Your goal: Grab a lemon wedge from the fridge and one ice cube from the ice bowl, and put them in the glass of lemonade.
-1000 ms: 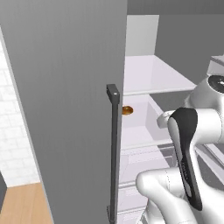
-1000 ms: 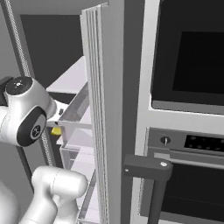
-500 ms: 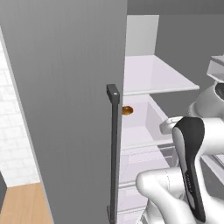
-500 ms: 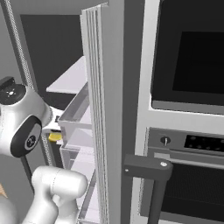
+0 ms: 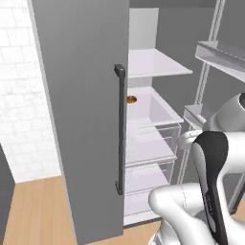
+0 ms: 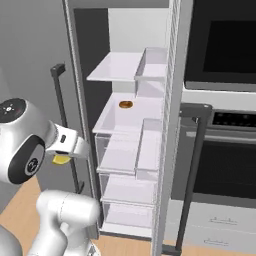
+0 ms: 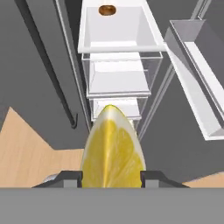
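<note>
Hand view, nearest the camera: the tool (image 7: pixel 111 177) is clamped on the lemon wedge (image 7: pixel 112 148), one dark fingertip pressing each flank and the pointed yellow tip aimed away. Beyond it the fridge (image 7: pixel 118 70) stands open, with clear drawers stacked below a white shelf where a flat orange-brown round item (image 7: pixel 107 9) lies. In the right base view the lemon wedge (image 6: pixel 61 159) appears as a small yellow sliver under the white hand, outside the fridge and near the left door's dark handle (image 6: pixel 64 125). Carrying well likely means a steady squeeze, a level wrist, and swinging wide of that handle and the open door (image 5: pixel 79 110). The ice bowl and glass are out of frame, so their direction cannot be judged.
</note>
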Tool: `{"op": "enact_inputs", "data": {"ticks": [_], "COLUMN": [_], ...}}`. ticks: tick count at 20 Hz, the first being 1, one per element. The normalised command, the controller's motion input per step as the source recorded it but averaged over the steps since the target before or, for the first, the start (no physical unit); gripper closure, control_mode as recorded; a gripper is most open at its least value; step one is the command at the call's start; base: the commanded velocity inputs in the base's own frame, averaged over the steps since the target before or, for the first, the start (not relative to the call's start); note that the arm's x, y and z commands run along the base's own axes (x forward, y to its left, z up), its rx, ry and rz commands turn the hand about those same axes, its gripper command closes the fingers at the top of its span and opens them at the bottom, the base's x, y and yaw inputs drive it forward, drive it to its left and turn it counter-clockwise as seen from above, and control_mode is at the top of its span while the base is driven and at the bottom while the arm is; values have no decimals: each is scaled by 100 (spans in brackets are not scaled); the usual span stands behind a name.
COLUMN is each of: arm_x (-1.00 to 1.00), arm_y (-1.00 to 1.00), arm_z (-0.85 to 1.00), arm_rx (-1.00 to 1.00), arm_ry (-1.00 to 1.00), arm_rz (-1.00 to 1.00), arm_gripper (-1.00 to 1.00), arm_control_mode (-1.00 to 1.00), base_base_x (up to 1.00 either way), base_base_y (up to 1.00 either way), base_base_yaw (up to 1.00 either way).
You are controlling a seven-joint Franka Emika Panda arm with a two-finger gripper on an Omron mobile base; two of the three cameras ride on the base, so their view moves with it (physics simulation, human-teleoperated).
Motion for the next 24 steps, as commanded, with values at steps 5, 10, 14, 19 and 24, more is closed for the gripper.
{"op": "enact_inputs", "data": {"ticks": [5,10,14,19,24], "arm_x": [0,0,0,0,0], "arm_y": [0,0,0,0,0], "arm_z": [0,0,0,0,0], "arm_rx": [0,0,0,0,0], "arm_ry": [0,0,0,0,0], "arm_rz": [0,0,0,0,0], "arm_gripper": [100,100,100,100,100], "arm_control_mode": [100,100,100,100,100], "base_base_x": [-99,-69,-12,1,39], "base_base_y": [10,-26,-3,-25,-35], "base_base_yaw": [-28,-60,-84,-87,-64]}}
